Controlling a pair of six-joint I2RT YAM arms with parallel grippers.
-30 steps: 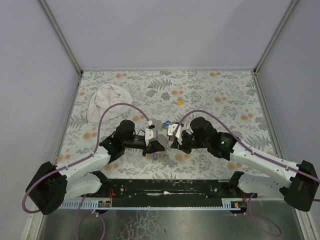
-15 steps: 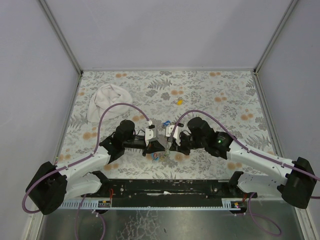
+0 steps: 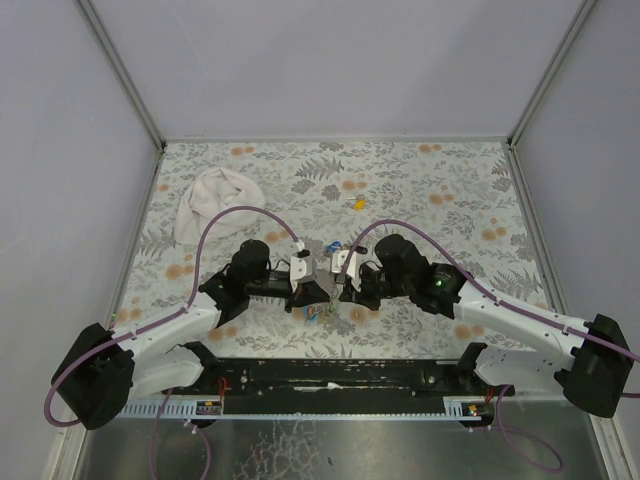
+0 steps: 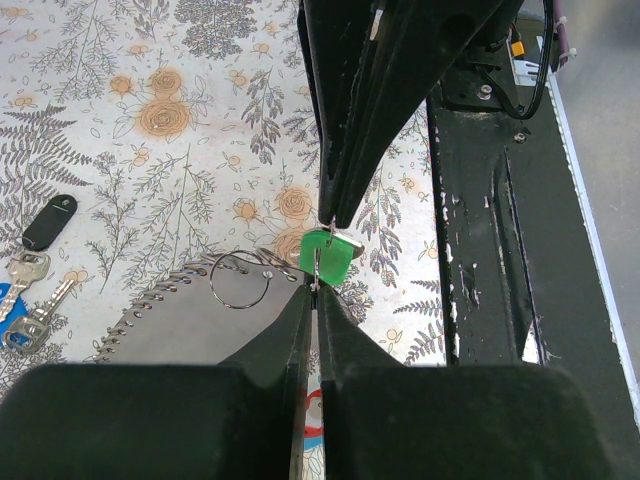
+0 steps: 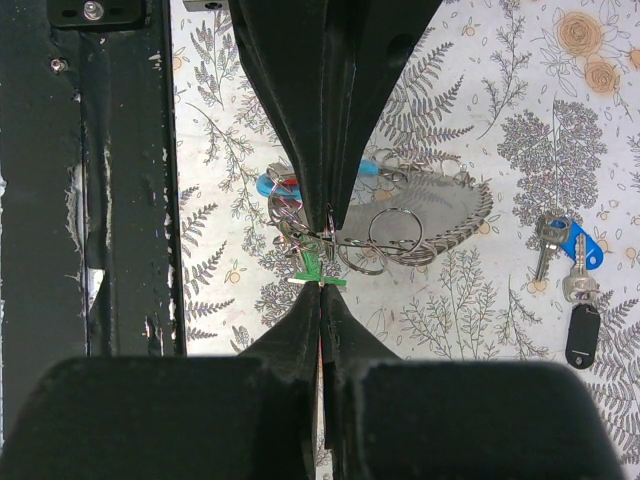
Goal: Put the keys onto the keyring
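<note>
Seen from above, my two arms meet tip to tip over the near middle of the leaf-patterned table [image 3: 450, 180]. Both sets of jaws are pressed together. In the wrist views the left jaws appear to pinch a thin metal ring of the keyring [image 5: 440, 245]. The right jaws appear to pinch the green key [image 4: 326, 256] by its plastic head. Key and ring touch right between the two tips.

I judge this to be the threading step. One arm steadies the ring off the table so its split is reachable, and the other arm presents the key to it from the opposite side. I cannot tell whether the key is already partly on the ring, because the contact is too small to make out.

The rest of the keyring lies on the table under the jaws: its grey coil, loose rings, light-blue piece [image 5: 268, 185] and red bit [image 5: 290, 192]. In the right wrist view it spreads toward three o'clock. Further out at three o'clock lie the blue key [image 5: 577, 245] and the black key [image 5: 581, 336], not yet on the ring.

In the top view the yellow key [image 3: 357, 204] lies apart at one o'clock from the jaws. A white cloth [image 3: 215, 200] sits at ten o'clock, well out of the way.

No brand, label or writing is readable anywhere, and the key heads look blank at this size.
</note>
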